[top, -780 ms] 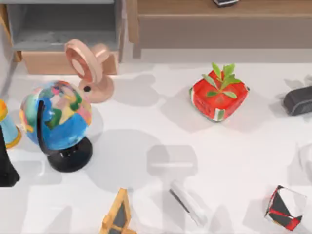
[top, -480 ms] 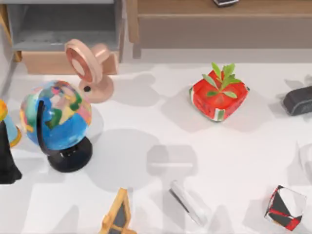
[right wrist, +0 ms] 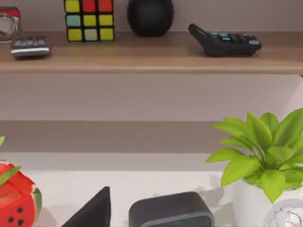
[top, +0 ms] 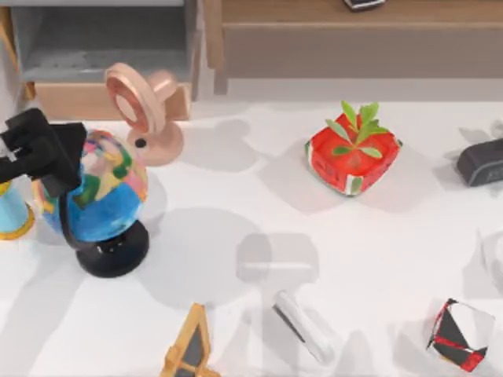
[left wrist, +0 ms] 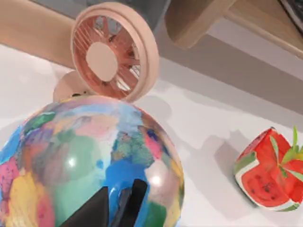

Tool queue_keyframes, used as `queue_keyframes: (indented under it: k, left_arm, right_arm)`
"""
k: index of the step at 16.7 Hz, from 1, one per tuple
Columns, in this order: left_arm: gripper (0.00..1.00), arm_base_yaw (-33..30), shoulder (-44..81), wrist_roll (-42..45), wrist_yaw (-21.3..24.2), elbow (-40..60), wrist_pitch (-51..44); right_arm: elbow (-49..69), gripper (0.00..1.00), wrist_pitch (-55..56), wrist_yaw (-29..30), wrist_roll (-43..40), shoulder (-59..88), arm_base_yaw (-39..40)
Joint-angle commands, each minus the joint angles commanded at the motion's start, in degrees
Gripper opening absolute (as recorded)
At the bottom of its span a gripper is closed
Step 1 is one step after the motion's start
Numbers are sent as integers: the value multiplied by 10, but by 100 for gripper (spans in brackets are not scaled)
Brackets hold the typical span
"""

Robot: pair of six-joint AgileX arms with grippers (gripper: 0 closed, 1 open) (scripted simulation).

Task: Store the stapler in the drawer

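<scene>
L hand (top: 39, 149) up at table's left, fingers apart

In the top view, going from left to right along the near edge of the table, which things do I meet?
Small wooden-framed board → stapler → red-black-white cube.
</scene>
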Motion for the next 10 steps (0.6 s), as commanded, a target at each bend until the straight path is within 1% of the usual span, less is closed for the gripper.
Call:
queue_keyframes:
  k: [5,8,10]
  left_arm:
    - [100,-148,343,-247,1,259,-165]
    - [100,-242,530,-391,-12,379,-252]
    - [100,-300,628,-475,-24,440,-300]
  right_arm:
    - [0,100,0,0,0,0,0]
    - [0,100,0,0,0,0,0]
    - [0,100,0,0,0,0,0]
